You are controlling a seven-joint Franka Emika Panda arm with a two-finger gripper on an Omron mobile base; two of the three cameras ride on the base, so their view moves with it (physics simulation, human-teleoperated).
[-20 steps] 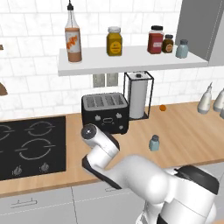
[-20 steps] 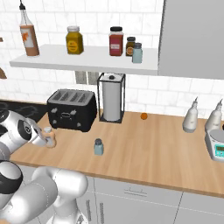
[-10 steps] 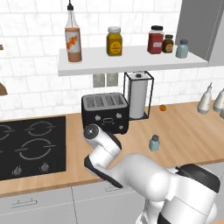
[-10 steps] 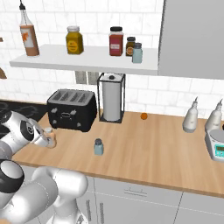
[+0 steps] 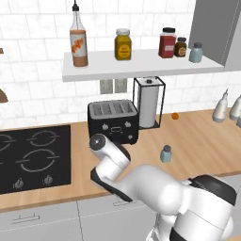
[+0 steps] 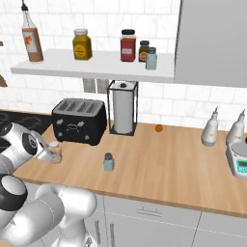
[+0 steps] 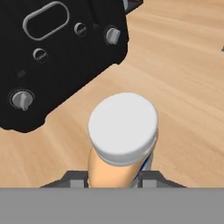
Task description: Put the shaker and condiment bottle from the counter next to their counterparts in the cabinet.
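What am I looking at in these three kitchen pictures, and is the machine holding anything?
It is a white robot arm on a drivable base in a simulated kitchen. Two pictures come from cameras behind the arm, on its left and right; the third looks along its gripper. On the wooden counter stand a black toaster, a paper towel holder, a tiny blue-grey shaker and a small condiment bottle with a light cap. The hand view shows the bottle between the fingers, which look closed against its sides; it has not been lifted. On the cabinet shelf stand a tall sauce bottle, jars and a second shaker.
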